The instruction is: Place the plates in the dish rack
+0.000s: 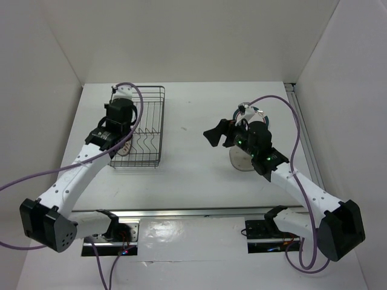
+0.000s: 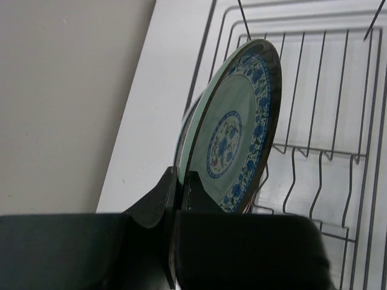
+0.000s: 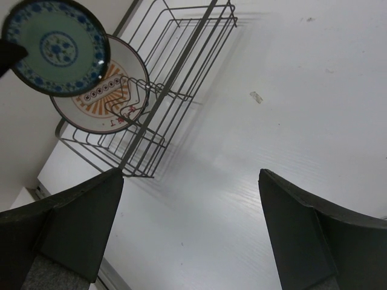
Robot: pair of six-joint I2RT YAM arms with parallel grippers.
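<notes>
A white table point(image 1: 193, 181) sits between plain white walls point(image 1: 193, 36). The left gripper point(image 2: 181, 175) pinches the blue plate point(image 2: 239, 133) by its rim, upright at the left side of the rack point(image 1: 146, 125), near the white plate point(image 3: 103, 99) standing in it. The right gripper point(image 3: 187, 229) is spread wide, empty; the clear plate point(image 1: 240, 163) seems to lie under it.

Top view: left arm covers blue-teal plate point(image 2: 239, 130) and most of white plate point(image 1: 123, 150); right arm hides far half of clear plate point(image 1: 240, 162).
Left wrist view: blue-teal plate's lower rim lost between left gripper point(image 2: 179, 193) fingers; white plate behind it only thin dark sliver (pattern unreadable). Dish rack point(image 2: 326, 121) cut by top and right edges.
Right wrist view: right gripper point(image 3: 190, 175) fingers run off bottom edge.
</notes>
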